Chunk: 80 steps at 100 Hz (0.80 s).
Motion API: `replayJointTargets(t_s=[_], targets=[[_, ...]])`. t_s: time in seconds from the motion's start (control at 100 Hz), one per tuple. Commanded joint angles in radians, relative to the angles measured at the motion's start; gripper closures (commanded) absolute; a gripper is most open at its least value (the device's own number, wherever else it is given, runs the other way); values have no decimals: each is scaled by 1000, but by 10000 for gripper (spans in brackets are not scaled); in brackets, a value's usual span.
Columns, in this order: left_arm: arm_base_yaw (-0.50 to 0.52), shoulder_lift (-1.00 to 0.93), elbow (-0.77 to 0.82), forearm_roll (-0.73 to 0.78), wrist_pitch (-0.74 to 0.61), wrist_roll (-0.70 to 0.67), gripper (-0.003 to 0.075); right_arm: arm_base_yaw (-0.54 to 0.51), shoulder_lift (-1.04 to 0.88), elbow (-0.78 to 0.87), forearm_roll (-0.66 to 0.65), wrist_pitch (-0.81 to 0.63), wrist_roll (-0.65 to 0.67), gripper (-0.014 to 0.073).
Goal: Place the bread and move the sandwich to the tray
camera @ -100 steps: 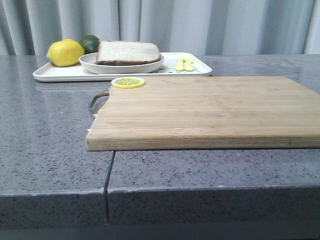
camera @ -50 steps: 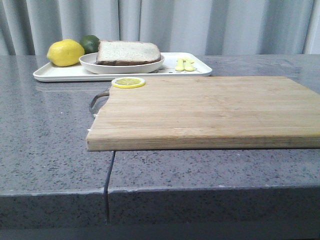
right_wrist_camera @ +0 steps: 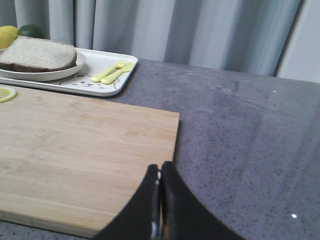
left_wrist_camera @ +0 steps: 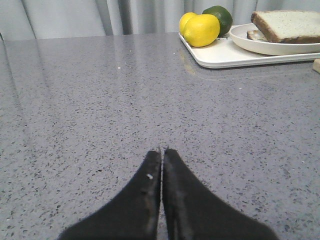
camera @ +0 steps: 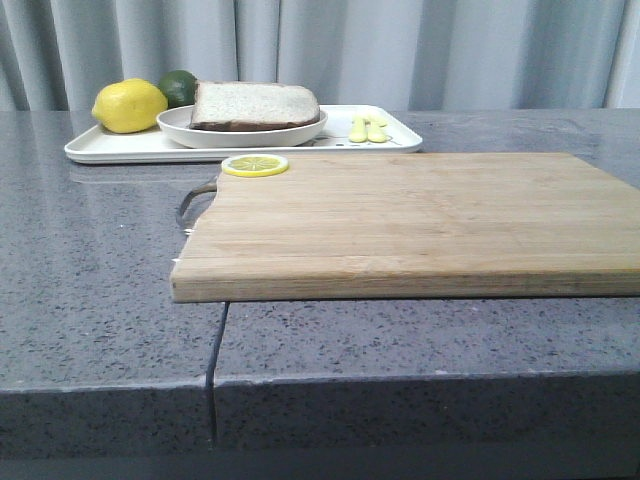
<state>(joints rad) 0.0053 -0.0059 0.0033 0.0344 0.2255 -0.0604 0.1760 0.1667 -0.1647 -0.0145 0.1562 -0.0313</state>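
The tray (camera: 110, 148) lies at the far left of the table. On it rests the round white plate (camera: 200, 133) with the sandwich. A thick pale bread (camera: 255, 103) slice with dark crust is the top layer; another slice edge peeks out beneath it in the left wrist view. No egg shows. My left gripper (left_wrist_camera: 162, 149) hovers shut and empty over bare counter, well short of the tray (left_wrist_camera: 220, 57) and bread (left_wrist_camera: 290, 25). My right gripper (right_wrist_camera: 160, 165) is shut and empty above the board's right edge, far from the bread (right_wrist_camera: 35, 54). Neither gripper appears in the front view.
A large wooden cutting board (camera: 400, 220) fills the table's middle, with a lemon slice (camera: 255, 165) on its far left corner. A lemon (camera: 130, 105), a lime (camera: 180, 85) and small yellow cutlery (camera: 368, 129) share the tray. A grey curtain hangs behind.
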Motion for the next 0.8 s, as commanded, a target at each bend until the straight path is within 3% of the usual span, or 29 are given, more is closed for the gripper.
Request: replayJointTargets(t_s=[0.0, 0.29, 0.79], targets=[[3, -32, 14, -1, -76, -11, 739, -23, -54, 25, -30, -113, 39, 710], [3, -32, 14, -1, -76, -11, 739, -72, -196, 192, -30, -156, 86, 710], [3, -32, 14, -1, -76, -11, 739, -75, -197, 192, -32, -135, 101, 710]])
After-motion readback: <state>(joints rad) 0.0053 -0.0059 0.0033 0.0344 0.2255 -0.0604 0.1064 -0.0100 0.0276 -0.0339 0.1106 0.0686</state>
